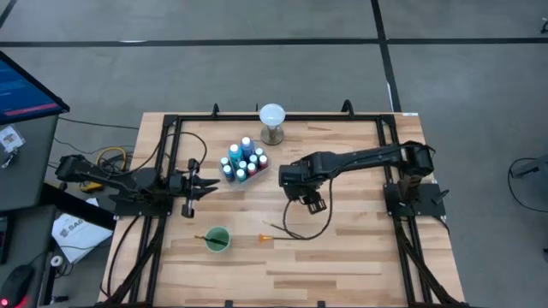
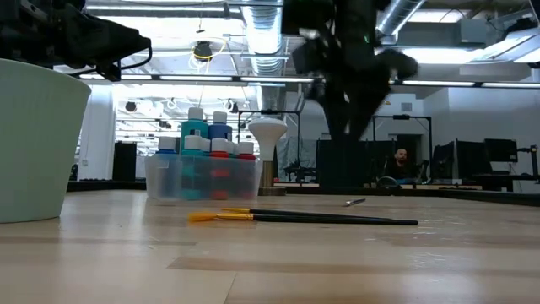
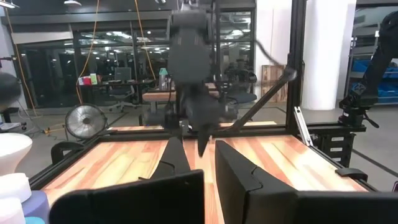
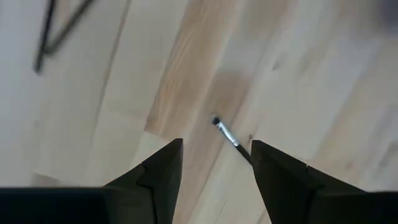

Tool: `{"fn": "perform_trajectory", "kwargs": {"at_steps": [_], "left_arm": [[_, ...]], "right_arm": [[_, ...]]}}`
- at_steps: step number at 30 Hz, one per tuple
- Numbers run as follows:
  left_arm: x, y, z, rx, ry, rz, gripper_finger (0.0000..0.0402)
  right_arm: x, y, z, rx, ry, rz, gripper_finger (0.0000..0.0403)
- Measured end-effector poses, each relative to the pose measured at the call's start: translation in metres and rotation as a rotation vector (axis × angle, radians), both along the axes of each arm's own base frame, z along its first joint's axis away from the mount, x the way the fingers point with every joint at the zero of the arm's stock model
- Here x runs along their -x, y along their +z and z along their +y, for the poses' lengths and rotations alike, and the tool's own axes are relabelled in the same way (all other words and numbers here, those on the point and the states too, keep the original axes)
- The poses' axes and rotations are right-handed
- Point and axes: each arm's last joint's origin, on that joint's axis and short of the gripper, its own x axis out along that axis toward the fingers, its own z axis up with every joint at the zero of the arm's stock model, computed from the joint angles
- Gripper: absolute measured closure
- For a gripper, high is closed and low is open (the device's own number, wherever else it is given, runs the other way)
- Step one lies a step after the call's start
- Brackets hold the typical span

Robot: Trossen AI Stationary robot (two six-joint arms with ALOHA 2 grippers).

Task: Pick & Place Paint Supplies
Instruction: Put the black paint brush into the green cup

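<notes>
The right gripper (image 1: 313, 204) hangs over the middle of the wooden table (image 1: 360, 257), pointing down. Its wrist view shows the two fingers (image 4: 155, 177) spread apart with bare wood between them and nothing held. A thin brush (image 4: 227, 135) with a silver ferrule lies on the wood just beside the gap, reaching under one finger; whether that finger touches it is hard to say.

The left gripper (image 1: 208, 183) waits fairly high near the table's left edge, aimed toward the centre. Its fingers (image 3: 249, 180) sit pressed together and empty.

The paint bottles (image 1: 243, 161), white-capped and mostly blue, teal and red, stand bunched in a clear tub (image 2: 202, 179) toward the table's far edge, a little left of centre. Just behind them, at the far edge, stands a white globe (image 1: 271, 114) on a metal stand.

Toward the near edge, left of centre, a pale green cup (image 1: 217, 239) holds a dark brush (image 1: 211, 239) that leans over its rim. An orange-tipped brush (image 2: 304, 217) lies flat on the wood to the right of the cup, apart from it.
</notes>
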Motion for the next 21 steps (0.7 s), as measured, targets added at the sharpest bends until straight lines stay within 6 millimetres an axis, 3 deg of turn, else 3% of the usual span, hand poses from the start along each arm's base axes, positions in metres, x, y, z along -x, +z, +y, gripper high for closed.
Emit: {"fn": "perform_trajectory", "kwargs": {"at_steps": [4,10,21], "left_arm": [[0.0,0.0,0.0,0.0,0.0,0.0,0.0401],[0.0,0.0,0.0,0.0,-0.001,-0.002,0.0401],[0.0,0.001,0.0,0.002,0.0,-0.01,0.0401]], "right_arm": [[0.005,-0.029,-0.005,-0.021,0.083,-0.007,0.0225],[0.009,-0.057,-0.018,-0.031,0.149,-0.039,0.023],[0.022,-0.089,-0.034,-0.021,0.169,-0.079,0.0235]]}}
